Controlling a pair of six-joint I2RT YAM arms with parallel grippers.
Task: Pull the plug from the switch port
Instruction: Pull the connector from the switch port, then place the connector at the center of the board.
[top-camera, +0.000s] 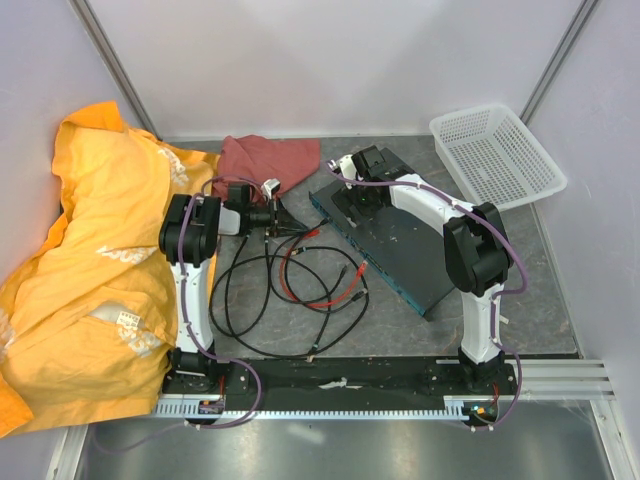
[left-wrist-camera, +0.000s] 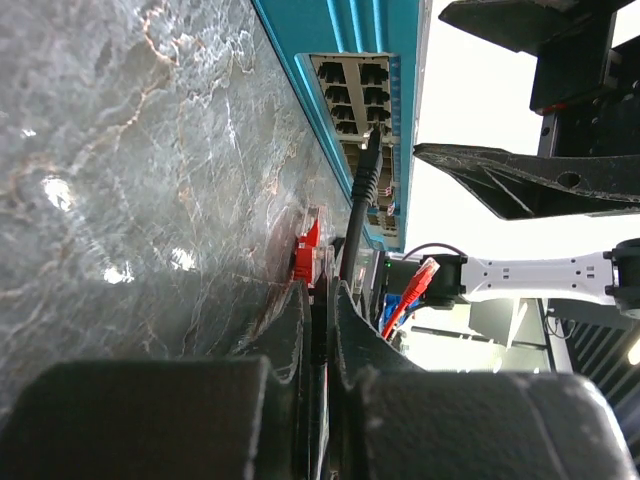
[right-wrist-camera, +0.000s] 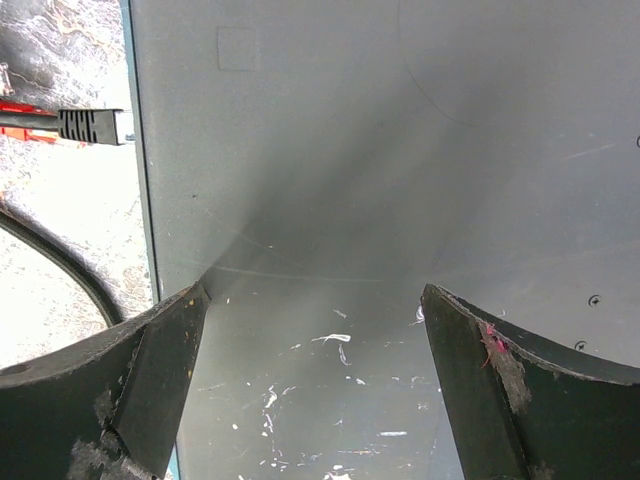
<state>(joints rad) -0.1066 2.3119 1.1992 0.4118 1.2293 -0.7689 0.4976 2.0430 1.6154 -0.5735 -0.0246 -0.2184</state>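
The grey marbled desk carries everything. A big crumpled yellow cloth covers its left side. The switch lies flat right of centre, set at a slant, with its teal edge facing the left arm. A white mesh basket sits in the far right corner, well apart from the switch, and a maroon cloth lies at the back, near the switch's far corner.

The right end effector is over the switch's dark top near its far end, its fingers spread wide with nothing between them. The left end effector reaches toward the teal edge, its fingers pinched tight on a black cable just behind the plug. Loose black cables and a red cable loop on the desk between the arms.

The plug's tip is at the port row; I cannot tell whether it is seated.
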